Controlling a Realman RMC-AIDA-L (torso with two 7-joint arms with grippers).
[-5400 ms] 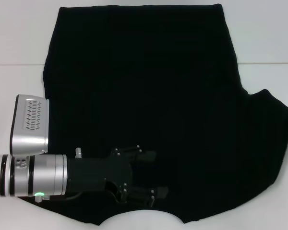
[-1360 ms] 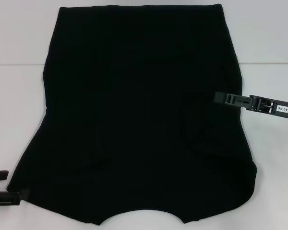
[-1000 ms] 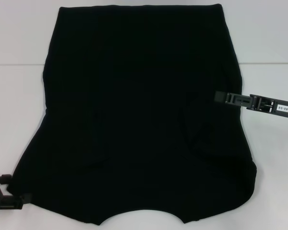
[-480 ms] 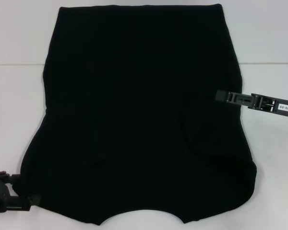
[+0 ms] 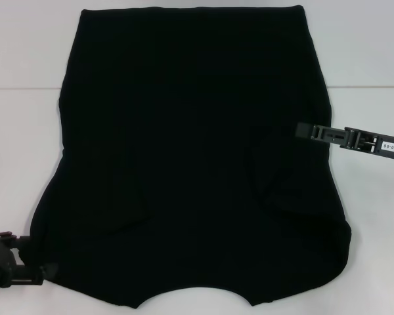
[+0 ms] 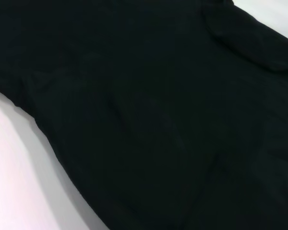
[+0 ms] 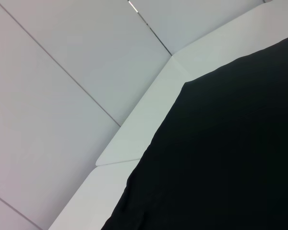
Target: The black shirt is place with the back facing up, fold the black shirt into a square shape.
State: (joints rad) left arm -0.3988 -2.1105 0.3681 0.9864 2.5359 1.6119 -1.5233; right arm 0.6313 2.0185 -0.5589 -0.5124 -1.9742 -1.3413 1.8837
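Both sleeves now lie folded in since the earliest frame, and the left hand (image 5: 43, 270) has withdrawn to the near left corner.
Black shirt (image 5: 190, 151) lies flat on the white bench (image 5: 26, 131); right hand (image 5: 301, 129) meets its right edge; both hands are open.

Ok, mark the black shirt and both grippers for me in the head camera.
black shirt (image 5: 190, 151): head view, middle of the flat back panel.
left gripper (image 5: 43, 272): head view, fingertips at the shirt's near left corner.
right gripper (image 5: 301, 129): head view, fingertips at the shirt's right edge.
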